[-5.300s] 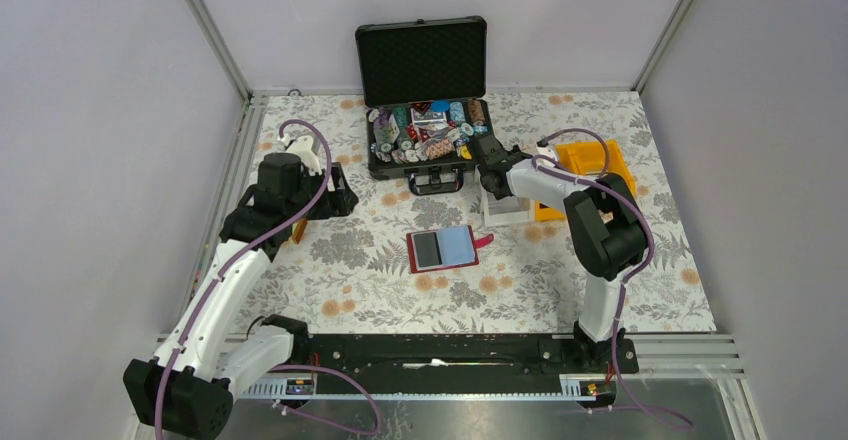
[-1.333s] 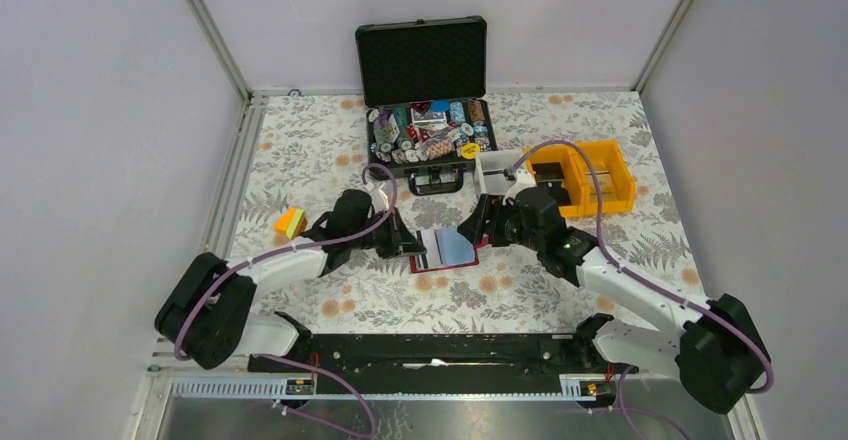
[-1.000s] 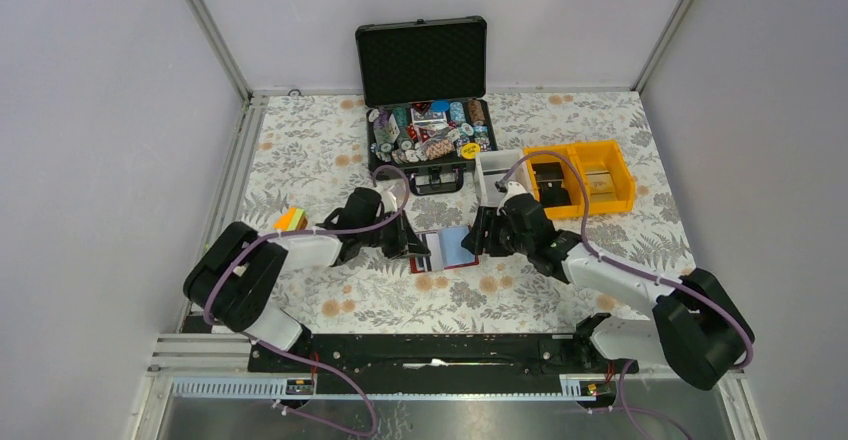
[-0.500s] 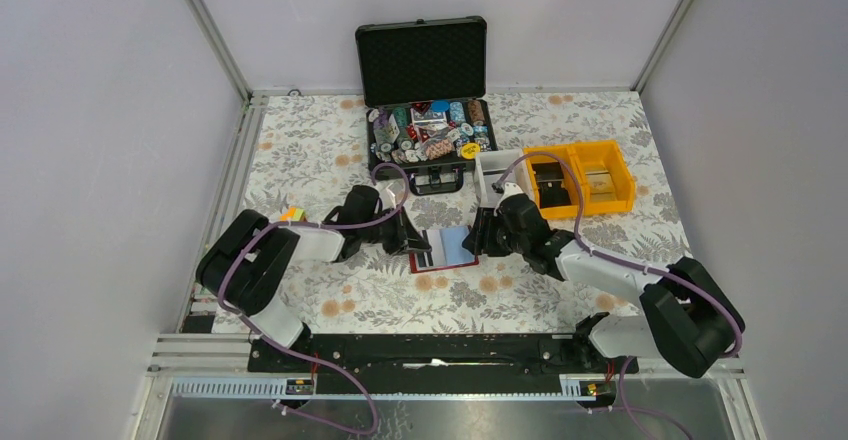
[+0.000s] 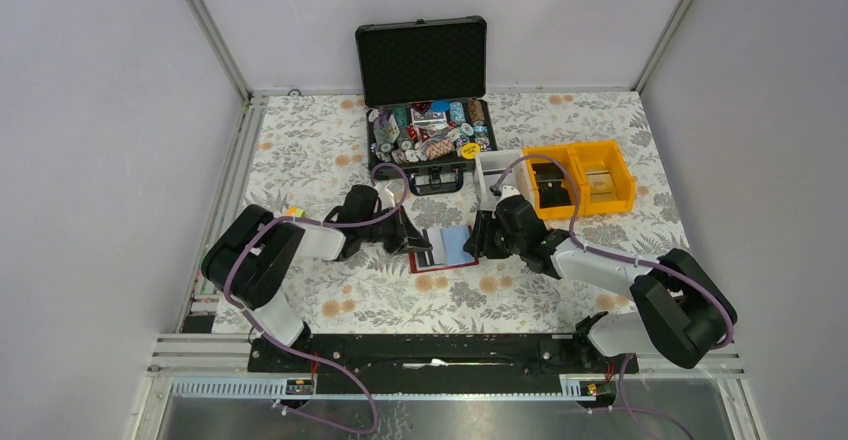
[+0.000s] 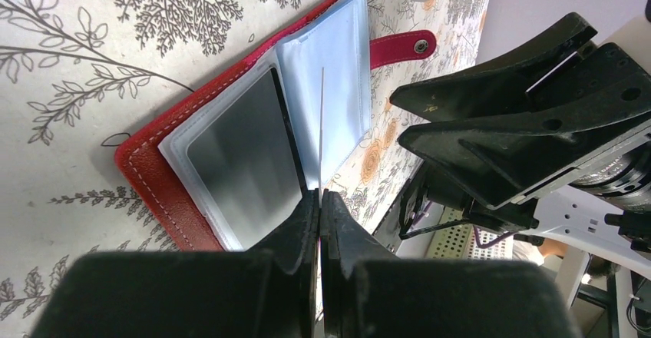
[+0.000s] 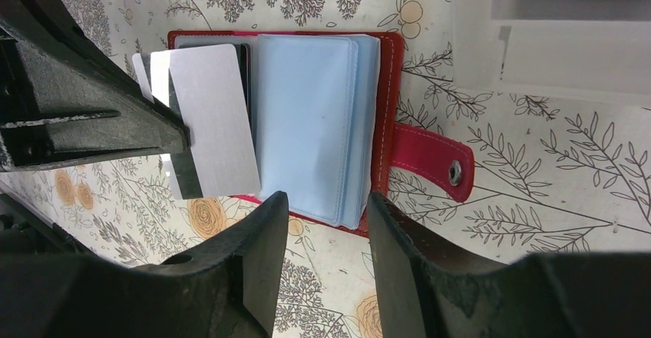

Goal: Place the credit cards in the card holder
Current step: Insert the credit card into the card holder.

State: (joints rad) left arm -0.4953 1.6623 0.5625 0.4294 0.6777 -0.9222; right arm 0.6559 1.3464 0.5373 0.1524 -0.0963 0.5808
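L gripper (image 6: 319, 197) clenched on a grey card (image 7: 215, 123), held nearly flat over the left leaf of the red card holder (image 5: 443, 248), which lies open flat betw the two grippers. Card's long side runs parallel w/ the holder's spine. R gripper (image 7: 326, 203) hovers at the holder's tab side, jaws apart, nothing betw them; L arm is nearer, so the insert is prob its job.

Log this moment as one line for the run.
left claw: shut on grey card | right claw: open, at wallet edge | wallet: lying open
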